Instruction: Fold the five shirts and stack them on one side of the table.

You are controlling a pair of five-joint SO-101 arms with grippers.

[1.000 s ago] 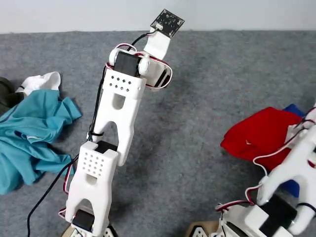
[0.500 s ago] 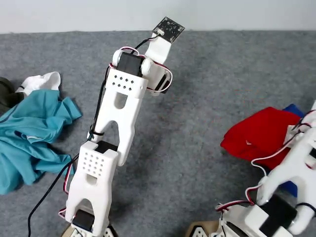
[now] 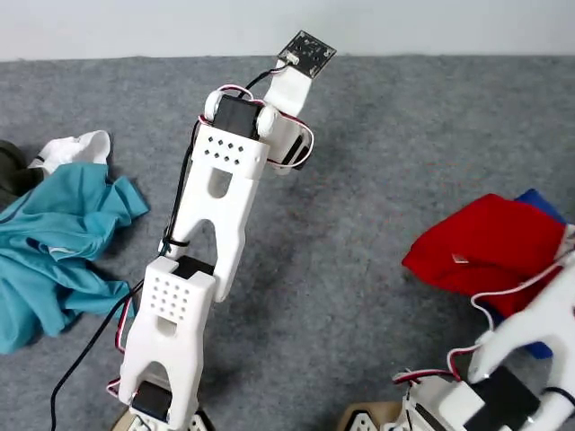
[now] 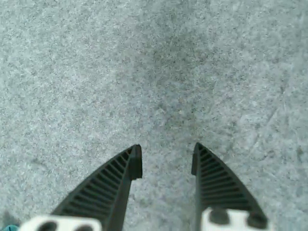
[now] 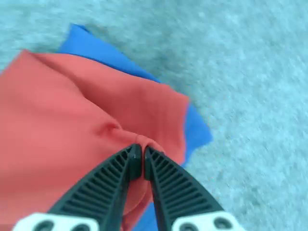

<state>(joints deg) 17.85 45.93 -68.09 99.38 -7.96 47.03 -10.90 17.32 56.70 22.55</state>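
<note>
Two shirts lie at the right jaws, which are closed on a raised fold of the red shirt [image 5: 72,110]. It sits on the blue shirt [image 5: 197,127], whose flat, apparently folded corner shows just beyond the tips. The left jaws stand open, holding nothing, above bare grey tabletop [image 4: 168,72]. Well apart from both, the teal shirt [image 3: 54,242], white shirt [image 3: 76,148] and a dark garment [image 3: 9,175] lie crumpled together. Judged progress: the stack is begun with blue, red is being set on it, and three garments are left to fold.
</note>
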